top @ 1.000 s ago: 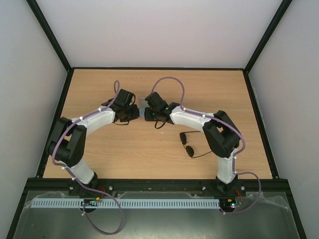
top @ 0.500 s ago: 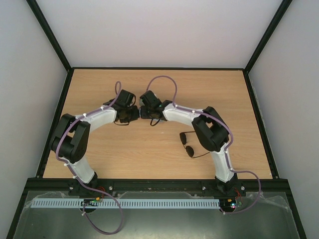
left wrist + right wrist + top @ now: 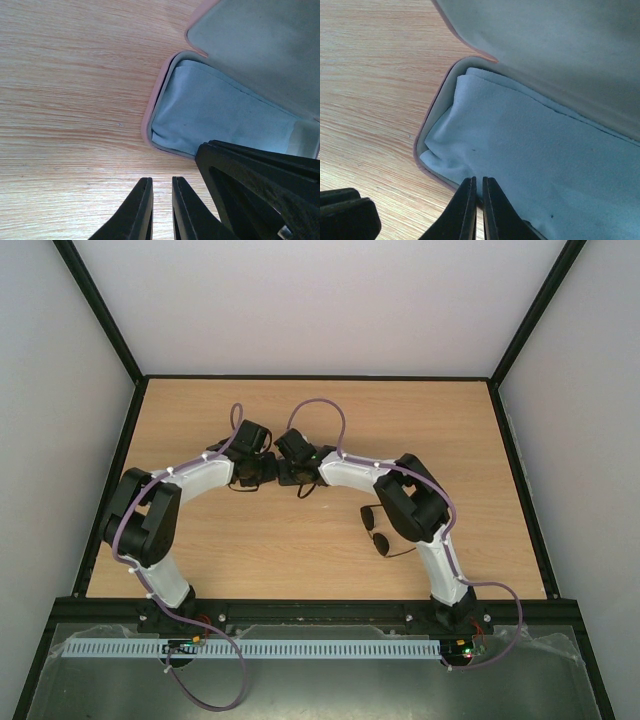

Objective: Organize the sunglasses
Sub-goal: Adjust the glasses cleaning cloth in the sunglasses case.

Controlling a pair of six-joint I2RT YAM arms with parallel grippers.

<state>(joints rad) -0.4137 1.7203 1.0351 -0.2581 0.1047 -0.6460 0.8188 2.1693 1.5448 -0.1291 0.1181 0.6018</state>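
You're readying the case (image 3: 434,112): lid up, cloth (image 3: 530,150) inside. Left gripper (image 3: 161,182) hangs nearly closed and empty beside it. Right gripper (image 3: 478,181), nearly closed too, sits at the rim, perhaps nipping it. Sunglasses (image 3: 380,542) lie by the right arm (image 3: 415,505): fetch them next.

Surface (image 3: 250,560): light wood-grain board, grain running across. Sunglasses (image 3: 378,538) lie flat on it, right of centre, toward near edge, temple arms spread, part hidden in top view. Also on it: pink case (image 3: 149,117), open, lid raised, bare wood all along its rounded end; seen only from wrist views.
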